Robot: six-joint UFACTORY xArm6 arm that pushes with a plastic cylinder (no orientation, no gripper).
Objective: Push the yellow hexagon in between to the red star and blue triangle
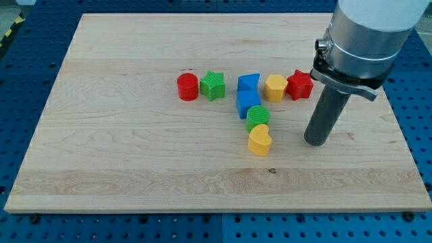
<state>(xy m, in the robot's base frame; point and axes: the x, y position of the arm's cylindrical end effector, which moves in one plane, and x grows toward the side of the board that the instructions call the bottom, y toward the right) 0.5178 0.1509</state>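
The yellow hexagon (275, 88) sits on the wooden board between the blue triangle (248, 82) on its left and the red star (299, 84) on its right, touching or nearly touching both. My tip (315, 142) rests on the board below and to the right of the red star, apart from every block. The rod rises from it to the arm's grey body at the view's top right.
A red cylinder (187, 87) and a green star (212, 86) stand left of the triangle. A blue cube (247, 103), a green cylinder (258, 117) and a yellow heart (259, 140) run down below the triangle. The board's right edge (398, 128) is well to the right of my tip.
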